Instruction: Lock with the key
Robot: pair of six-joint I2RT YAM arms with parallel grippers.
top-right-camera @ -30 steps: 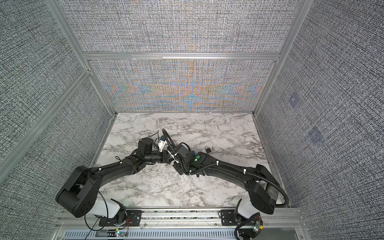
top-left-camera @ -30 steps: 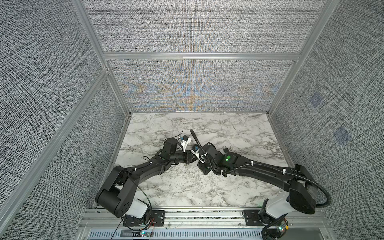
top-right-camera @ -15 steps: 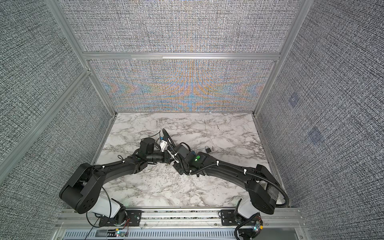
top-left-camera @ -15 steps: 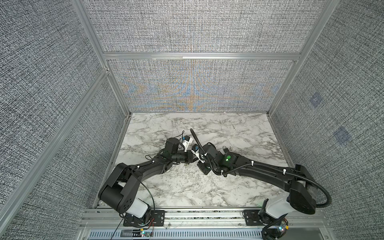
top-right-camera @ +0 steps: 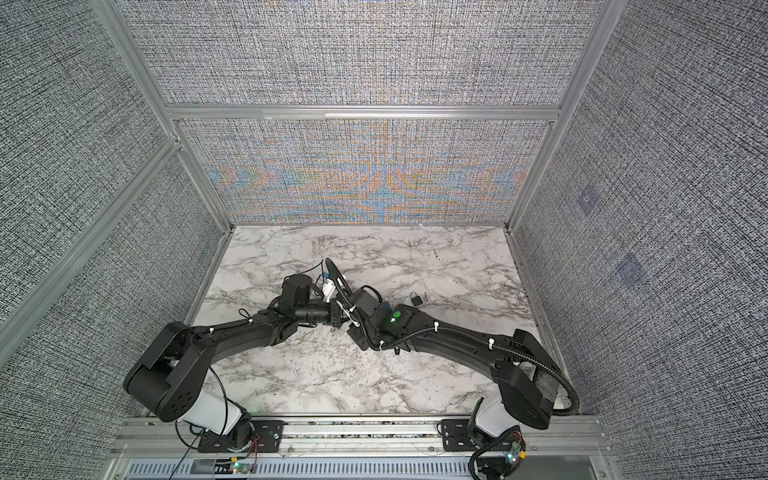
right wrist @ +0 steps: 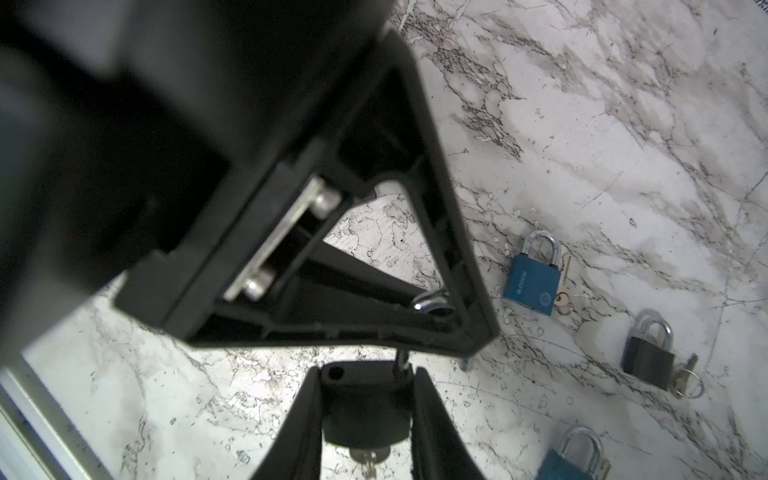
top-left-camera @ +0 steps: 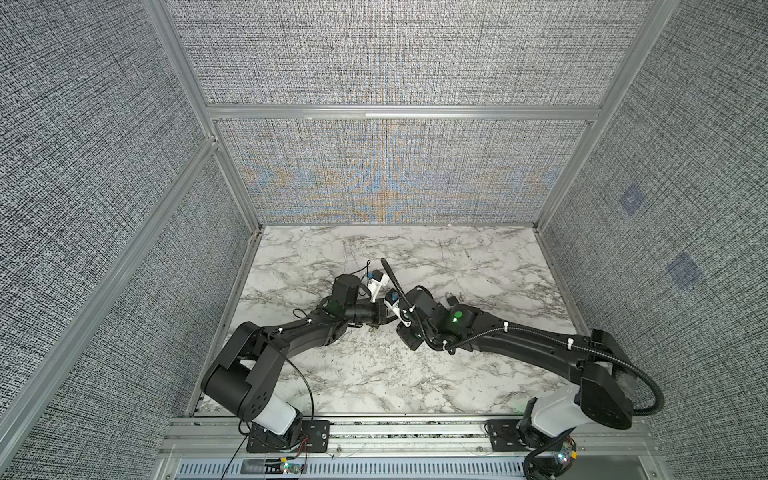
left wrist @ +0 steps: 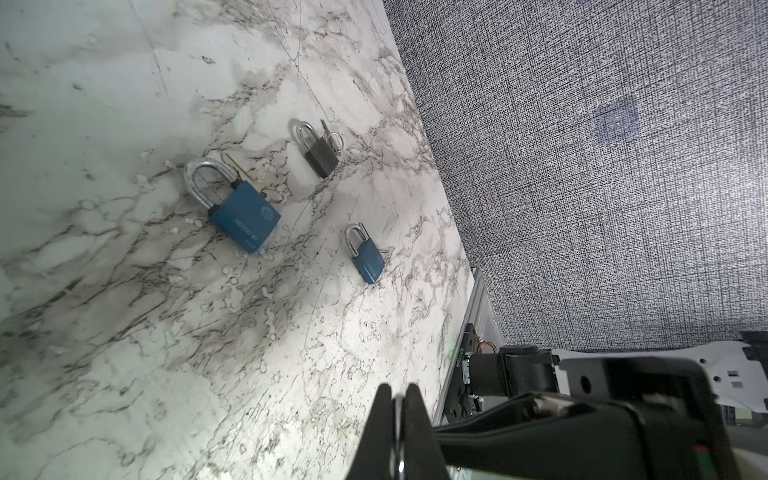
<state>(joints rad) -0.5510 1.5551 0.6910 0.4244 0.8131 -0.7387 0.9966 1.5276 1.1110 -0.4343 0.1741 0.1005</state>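
Black padlock (right wrist: 362,415): my right tool (right wrist: 365,374) clamps its body from three o'clock, left tool (left wrist: 399,392) pinches the shackle (right wrist: 429,304), bracing for closure.

a robotics lab test cell: an aluminium frame (top-left-camera: 399,112) lined with grey woven panels (top-left-camera: 395,54) boxes in a marble-patterned table (top-left-camera: 374,370), with two black robot arms (top-left-camera: 291,336) (top-left-camera: 540,351) bolted to a slotted rail (top-left-camera: 415,430).

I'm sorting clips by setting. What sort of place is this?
Probably a lab test booth for robots: grey fabric walls in a metal frame, a marble-look table, padlocks laid out on it.
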